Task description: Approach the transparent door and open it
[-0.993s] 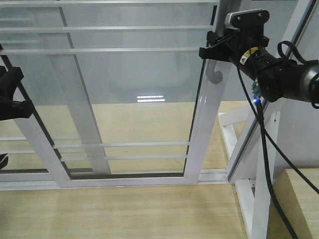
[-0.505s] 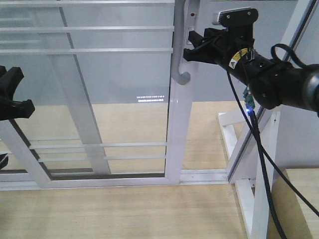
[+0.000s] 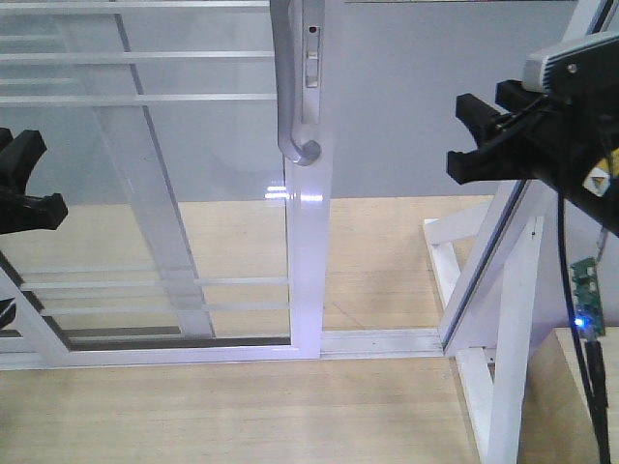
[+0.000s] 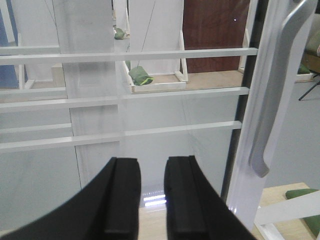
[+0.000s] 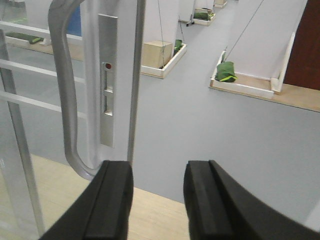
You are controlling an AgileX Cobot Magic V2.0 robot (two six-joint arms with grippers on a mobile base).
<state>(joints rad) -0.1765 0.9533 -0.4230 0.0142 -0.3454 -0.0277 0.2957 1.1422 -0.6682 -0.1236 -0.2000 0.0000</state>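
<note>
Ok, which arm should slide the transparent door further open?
Right, probably. The right gripper is open and faces the open doorway, to the right of the pull handle at the free edge of the transparent door. The left gripper faces glass and bars, with the handle off to one side.

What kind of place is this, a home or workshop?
Likely a lab or test hall, not a home: the glass door stands in a braced frame, and green bags sit on wooden trays across a grey floor.

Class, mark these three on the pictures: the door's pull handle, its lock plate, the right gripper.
pull handle (image 3: pixel 282 92), front-facing view, its straight grey shaft.
lock plate (image 5: pixel 108 77), right wrist view, middle of the plate.
right gripper (image 3: pixel 464 133), front-facing view, midway between its fingertips.
</note>
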